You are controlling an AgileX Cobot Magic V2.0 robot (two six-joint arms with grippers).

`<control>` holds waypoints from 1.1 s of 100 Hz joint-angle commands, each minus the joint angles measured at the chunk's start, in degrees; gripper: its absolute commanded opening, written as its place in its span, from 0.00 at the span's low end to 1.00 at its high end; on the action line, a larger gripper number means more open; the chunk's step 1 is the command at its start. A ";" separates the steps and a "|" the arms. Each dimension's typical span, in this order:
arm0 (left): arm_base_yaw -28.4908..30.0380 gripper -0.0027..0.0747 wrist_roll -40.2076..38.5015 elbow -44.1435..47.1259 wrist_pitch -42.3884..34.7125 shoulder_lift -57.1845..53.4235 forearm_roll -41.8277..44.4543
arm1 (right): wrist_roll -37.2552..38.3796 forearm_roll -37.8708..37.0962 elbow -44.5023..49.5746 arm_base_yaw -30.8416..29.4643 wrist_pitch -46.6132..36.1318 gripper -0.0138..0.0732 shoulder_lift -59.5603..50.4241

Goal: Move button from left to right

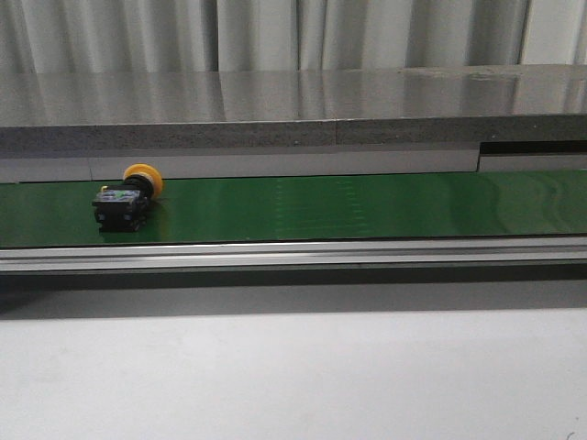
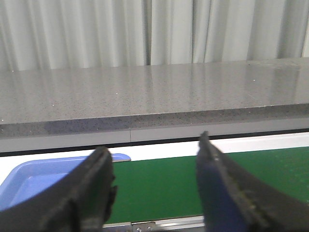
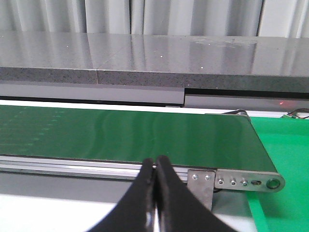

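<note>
Nearest in the front view, only a bare pale bench [image 1: 293, 376], with no arm above it. Beyond it, the metal rail [image 1: 293, 254] of the conveyor, then the green belt [image 1: 367, 206].

On the belt, far toward the left end: the button [image 1: 127, 199], lying on its side, black body toward the camera and yellow head [image 1: 144, 180] toward the back edge. Touched by nothing. Well apart from the right end of the belt, so apparently no part of the move done yet.

Left hand [image 2: 154, 193]: released, fingers [image 2: 94, 193] wide apart, nothing between them. Ahead of it the left part of the belt and a blue tray [image 2: 34, 179] just beside the belt end. No button visible in this view, so hard to say how near the hand is to it.

Right hand [image 3: 155, 198]: clenched, fingertips [image 3: 166, 183] pressed together, grasping nothing. In front of it the right end of the belt, with the end bracket [image 3: 241, 182] and a green surface [image 3: 285, 159] beyond.

Farthest back, a grey stone ledge [image 1: 293, 110] and pale curtains [image 1: 275, 32].

Left to do, as judged from here: reach, grasp, carry to the right, release. Practically everything.
</note>
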 commanded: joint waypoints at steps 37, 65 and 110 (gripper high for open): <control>-0.35 0.01 -0.04 -1.44 -4.75 0.75 -0.96 | -0.14 -0.66 -0.94 0.08 -4.86 0.08 -1.15; -0.35 0.01 -0.04 -1.44 -4.75 0.75 -0.96 | -0.14 -0.66 -0.94 0.08 -6.77 0.08 -1.15; -0.35 0.01 -0.04 -1.44 -4.75 0.75 -0.96 | -0.14 -0.66 -1.31 0.08 -10.91 0.08 -1.15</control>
